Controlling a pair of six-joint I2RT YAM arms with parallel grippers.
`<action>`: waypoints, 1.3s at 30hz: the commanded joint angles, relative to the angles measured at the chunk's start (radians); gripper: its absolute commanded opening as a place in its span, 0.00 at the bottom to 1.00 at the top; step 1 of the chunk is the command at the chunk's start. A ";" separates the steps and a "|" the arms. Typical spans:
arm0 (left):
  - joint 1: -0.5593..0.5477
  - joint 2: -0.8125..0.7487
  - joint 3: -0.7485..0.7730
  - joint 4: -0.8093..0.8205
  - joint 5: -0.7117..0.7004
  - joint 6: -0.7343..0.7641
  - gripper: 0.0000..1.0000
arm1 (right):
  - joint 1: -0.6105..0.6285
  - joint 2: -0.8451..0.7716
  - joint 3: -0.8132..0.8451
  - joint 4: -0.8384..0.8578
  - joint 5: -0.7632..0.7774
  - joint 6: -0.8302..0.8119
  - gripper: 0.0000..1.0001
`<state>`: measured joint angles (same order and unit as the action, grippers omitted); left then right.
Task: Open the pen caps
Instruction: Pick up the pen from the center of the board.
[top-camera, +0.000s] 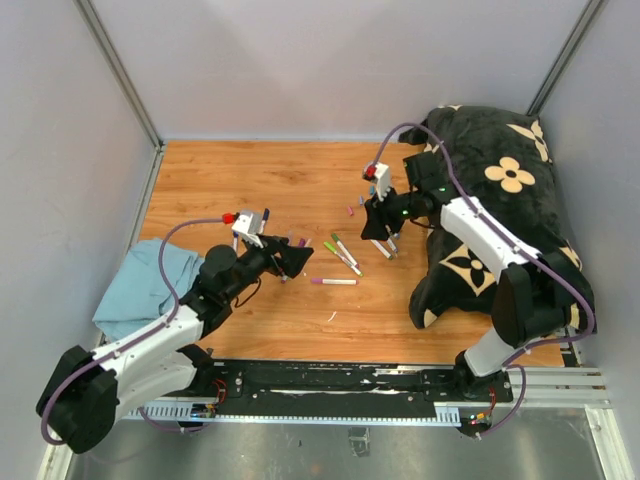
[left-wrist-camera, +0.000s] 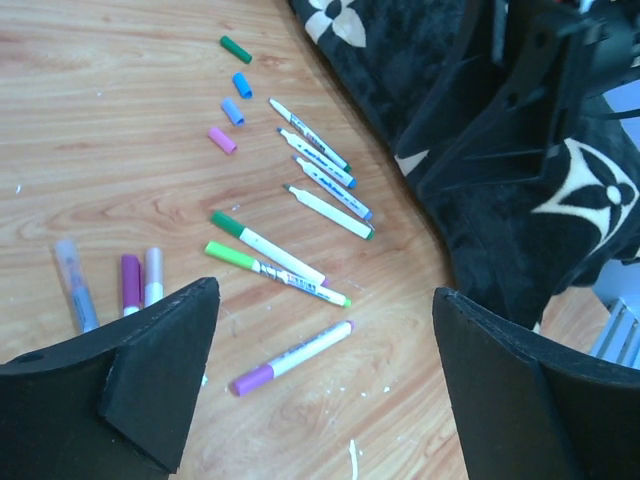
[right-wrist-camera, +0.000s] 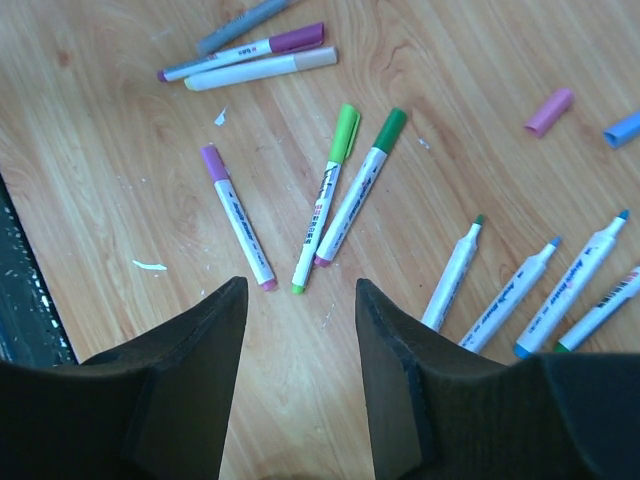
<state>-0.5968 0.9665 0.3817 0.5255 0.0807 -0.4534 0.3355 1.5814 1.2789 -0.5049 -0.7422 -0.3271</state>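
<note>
A: Though light and stiff, probably slick as well: hard plastic caps (right-wrist-camera: 345, 130), apt to skid or roll on the table (top-camera: 250, 190) under a clumsy nudge. Not fragile, but likely seated tight.

B: Where to take hold, then?

A: Across the coloured cap with one gripper, across the white barrel with the other, then a straight pull apart.

B: Candidates?

A: Three capped ones lying flat mid-table: purple pen (right-wrist-camera: 239, 218), lime pen (right-wrist-camera: 323, 200), green pen (right-wrist-camera: 358, 188). Lime and green converging at the tails, touching or not hard to say; purple just beside.

B: And the grippers?

A: Left gripper (left-wrist-camera: 325, 300) spread wide and empty, hovering to the left of the purple pen. Right gripper (right-wrist-camera: 300, 288) parted less, nothing held, poised by the uncapped pens.

B: Anything seen from one side only?

A: From the left wrist, four loose caps (left-wrist-camera: 232, 111) in a row beyond four bare pens (left-wrist-camera: 330, 211): green, two blue, pink. From the right wrist, only the pink and one blue, at the frame's edge. From above, caps too small to sort, yet only there the cloth (top-camera: 150, 285) at the left edge of the table.
</note>
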 joint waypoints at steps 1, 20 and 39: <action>0.006 -0.106 -0.083 0.067 -0.042 -0.043 0.92 | 0.104 0.073 0.009 0.010 0.163 0.013 0.49; 0.006 -0.314 -0.199 -0.018 -0.131 -0.054 0.99 | 0.260 0.334 0.101 0.064 0.510 0.151 0.37; 0.006 -0.301 -0.214 0.008 -0.110 -0.086 0.99 | 0.256 0.419 0.143 0.000 0.506 0.151 0.25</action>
<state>-0.5968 0.6701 0.1810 0.4927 -0.0288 -0.5323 0.5888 1.9652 1.3823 -0.4587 -0.2531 -0.1814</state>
